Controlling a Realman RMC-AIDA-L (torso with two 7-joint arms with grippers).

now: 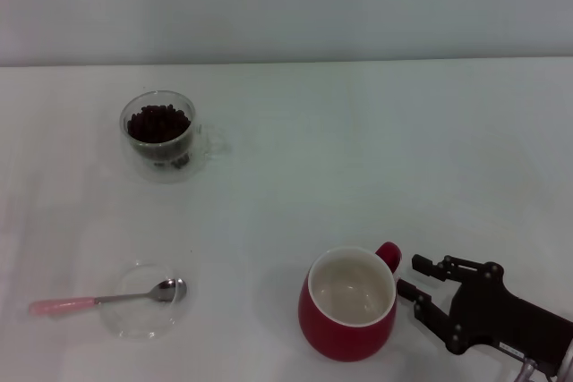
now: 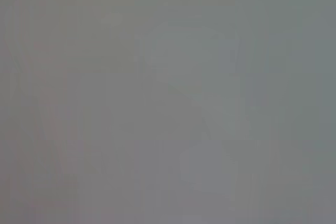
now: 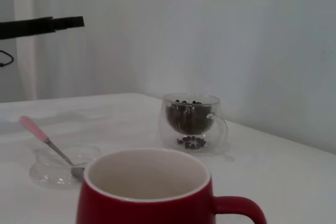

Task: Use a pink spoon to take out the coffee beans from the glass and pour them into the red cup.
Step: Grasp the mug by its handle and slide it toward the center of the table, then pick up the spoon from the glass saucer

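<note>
The red cup [image 1: 349, 304] stands empty at the front right, its handle toward my right gripper [image 1: 414, 280], which is open and empty just right of the handle. The cup fills the foreground of the right wrist view [image 3: 147, 203]. The glass [image 1: 161, 136] holding the coffee beans [image 1: 158, 123] stands at the far left; it also shows in the right wrist view [image 3: 191, 121], with the beans [image 3: 188, 116] inside. The pink spoon [image 1: 107, 300] lies at the front left, also seen in the right wrist view [image 3: 47, 140]. My left gripper shows at the upper left of the right wrist view.
The spoon's bowl rests on a flat clear glass disc [image 1: 143, 313], also in the right wrist view [image 3: 58, 169]. Everything sits on a white table [image 1: 358, 158]. My left gripper [image 3: 42, 26] shows in the background. The left wrist view is a featureless grey.
</note>
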